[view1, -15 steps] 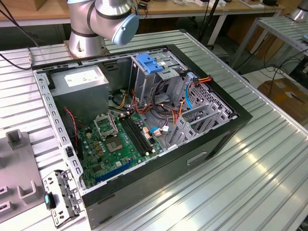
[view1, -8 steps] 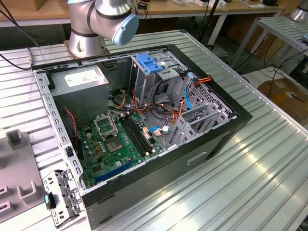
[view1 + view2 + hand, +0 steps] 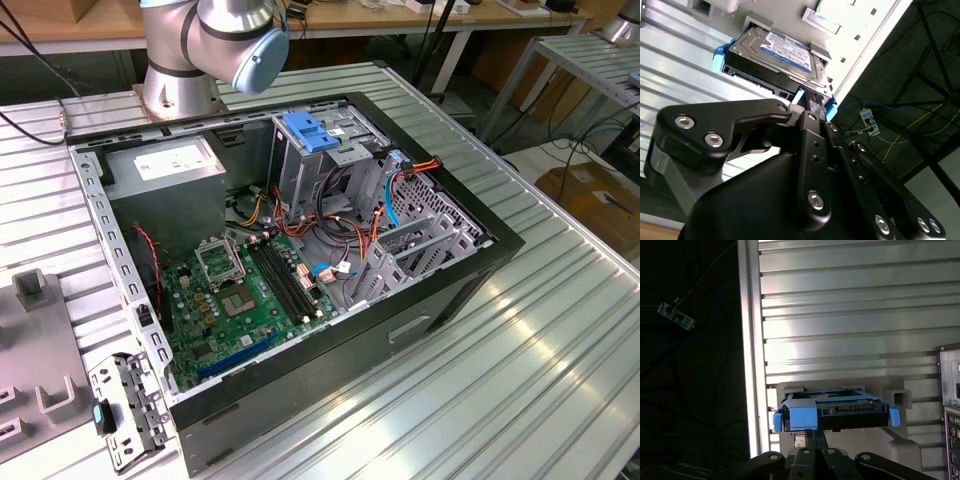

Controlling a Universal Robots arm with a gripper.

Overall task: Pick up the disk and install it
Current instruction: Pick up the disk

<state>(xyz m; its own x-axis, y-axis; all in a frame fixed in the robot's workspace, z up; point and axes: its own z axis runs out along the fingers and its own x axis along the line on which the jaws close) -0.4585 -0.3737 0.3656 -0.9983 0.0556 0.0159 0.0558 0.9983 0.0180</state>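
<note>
The disk point(image 3: 785, 52) is a silver-grey hard drive with a white-and-blue label, framed by bright blue rails. It stands upright in a grey holder point(image 3: 900, 397) on the ribbed metal table, close to the table's edge. In the first wrist view the disk point(image 3: 840, 410) shows end-on, with a blue tab at its near corner. My gripper point(image 3: 812, 432) stands right at that tab, its black fingers drawn close together against the blue edge. In the second wrist view the gripper point(image 3: 815, 107) meets the disk's blue rail corner. The disk still rests in the holder.
An open computer case point(image 3: 480, 260) lies on the table with its motherboard point(image 3: 240, 290), cables and a tall metal drive cage point(image 3: 320, 170) topped by a blue bracket point(image 3: 305, 135). The arm's base point(image 3: 180, 60) stands behind the case. A grey fixture point(image 3: 40, 340) sits at the exterior view's left.
</note>
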